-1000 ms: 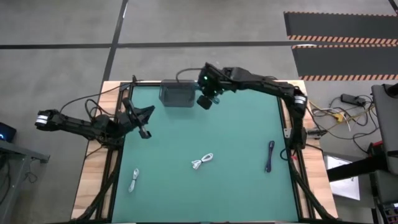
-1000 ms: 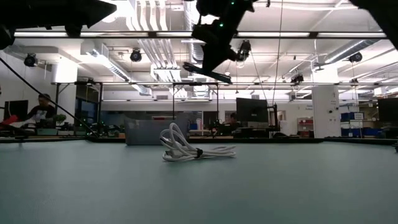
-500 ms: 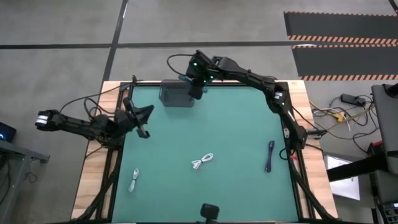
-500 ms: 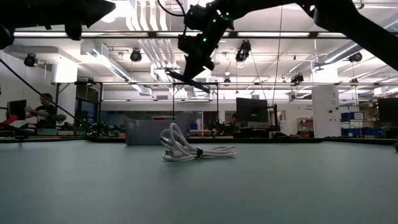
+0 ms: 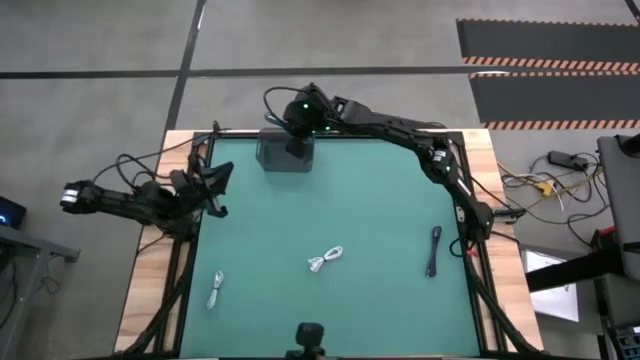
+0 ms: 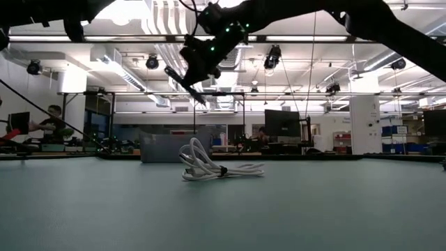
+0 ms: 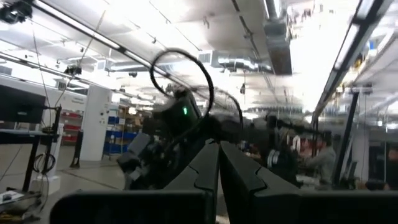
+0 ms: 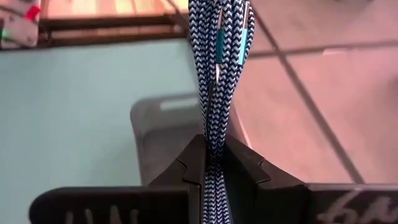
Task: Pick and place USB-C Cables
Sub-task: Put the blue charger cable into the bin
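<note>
Up at the far edge of the table (image 5: 400,210), the right claw (image 5: 297,128) hangs over the grey bin (image 5: 283,155), pinched tight on a blue braided cable (image 8: 214,74) whose loops stick out past its fingers, as the right wrist view shows. From that view the bin lies just beyond the claw, a little to one side of the cable. The step in hand looks like the drop, so the thing to get right is to centre the bundle over the bin's opening, come down close to the rim, and only then let go, so the springy loops do not catch the wall and flop outside.

Three more cables lie well apart on the mat: a white one (image 5: 326,258) near the middle, a dark one (image 5: 434,250) toward the right edge, and a pale one (image 5: 215,289) near the front left corner.

Meanwhile the left claw (image 5: 211,186) waits at the table's left edge, its fingers pressed together on nothing, pointing across toward the other arm.
</note>
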`<state>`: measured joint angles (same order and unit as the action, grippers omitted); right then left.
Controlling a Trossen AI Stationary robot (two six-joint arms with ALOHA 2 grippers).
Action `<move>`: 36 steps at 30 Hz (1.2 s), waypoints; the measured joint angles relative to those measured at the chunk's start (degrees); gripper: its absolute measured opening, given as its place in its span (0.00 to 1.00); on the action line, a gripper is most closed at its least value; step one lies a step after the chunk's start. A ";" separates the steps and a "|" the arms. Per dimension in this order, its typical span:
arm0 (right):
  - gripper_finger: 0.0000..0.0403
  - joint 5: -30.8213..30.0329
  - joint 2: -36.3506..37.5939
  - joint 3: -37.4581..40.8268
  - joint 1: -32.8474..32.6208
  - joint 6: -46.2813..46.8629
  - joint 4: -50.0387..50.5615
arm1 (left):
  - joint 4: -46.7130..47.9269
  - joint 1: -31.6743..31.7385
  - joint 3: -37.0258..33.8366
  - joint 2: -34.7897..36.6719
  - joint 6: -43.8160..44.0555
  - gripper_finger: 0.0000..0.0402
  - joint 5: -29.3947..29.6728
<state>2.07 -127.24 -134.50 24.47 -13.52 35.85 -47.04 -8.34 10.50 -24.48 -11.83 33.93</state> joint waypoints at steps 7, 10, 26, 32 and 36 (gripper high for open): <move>0.07 -0.11 -5.09 0.00 0.04 -1.05 -9.63 | 0.18 -0.02 -0.15 -0.12 0.04 0.00 -0.09; 0.07 -0.09 -6.75 0.00 0.04 -1.03 -12.09 | 0.04 -0.02 -0.15 -0.06 0.02 0.00 -0.09; 0.07 5.84 -12.45 0.00 -0.11 2.91 -24.95 | 0.06 -0.02 -0.34 -0.09 0.00 0.00 -0.09; 0.07 8.71 -13.57 0.20 -0.20 3.50 -29.02 | 0.08 0.00 -0.56 -0.05 0.01 0.00 -0.09; 0.07 10.11 -13.68 2.32 -0.35 3.72 -33.45 | 0.08 -0.01 -0.59 -0.09 0.01 0.00 -0.09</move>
<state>12.17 -140.92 -132.18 24.12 -9.79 2.40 -46.97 -8.35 9.91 -24.58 -11.81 33.85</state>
